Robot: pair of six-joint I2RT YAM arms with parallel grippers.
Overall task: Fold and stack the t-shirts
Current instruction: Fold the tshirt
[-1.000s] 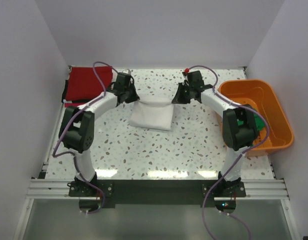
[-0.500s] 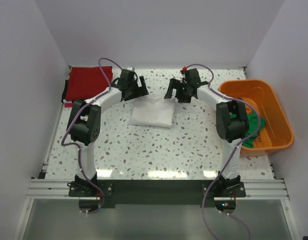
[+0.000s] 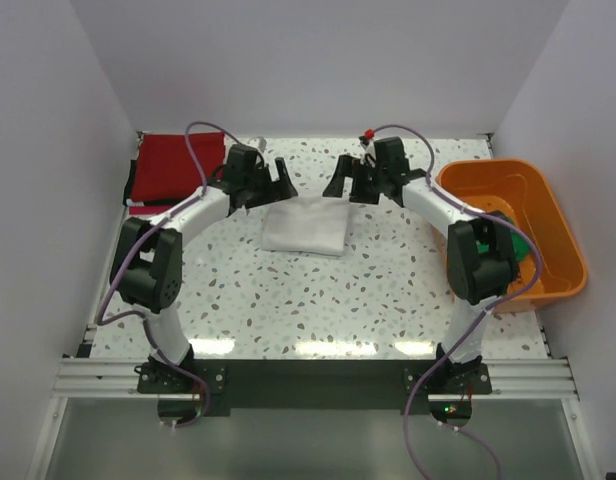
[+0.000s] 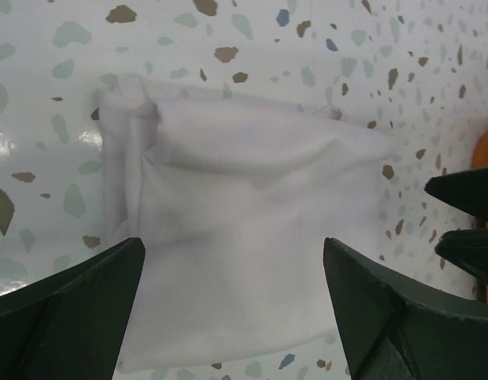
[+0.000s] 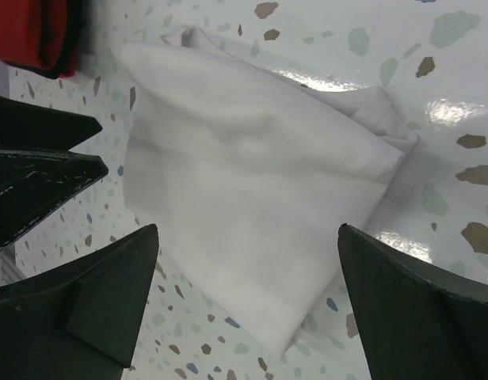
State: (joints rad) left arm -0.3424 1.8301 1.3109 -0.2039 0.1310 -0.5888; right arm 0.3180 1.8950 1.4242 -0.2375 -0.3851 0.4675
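The white speckled terrazzo table top (image 3: 288, 300) fills the middle of the top view. At its right edge stands the orange plastic rectangular tub (image 3: 508, 190), with a bright green cloth t-shirt (image 3: 521, 244) lying bunched in its lower part, partly hidden behind the right arm.

In the upper left of the frame, against the back wall, lies the folded red cloth t-shirt (image 3: 173, 165). A thin dark cloth (image 3: 131, 188) shows along its left edge.

Just above the centre of the frame lies the folded white cloth t-shirt (image 3: 306, 228), a flat, roughly square packet on the table. In the wrist views its folded layers show along one side.

The left gripper (image 3: 283, 178) sits at the upper left corner of the white packet and the right gripper (image 3: 338, 178) at its upper right corner. Both have their jaws spread wide and hold nothing. In each wrist view the white cloth is seen between the dark fingers, apart from them.
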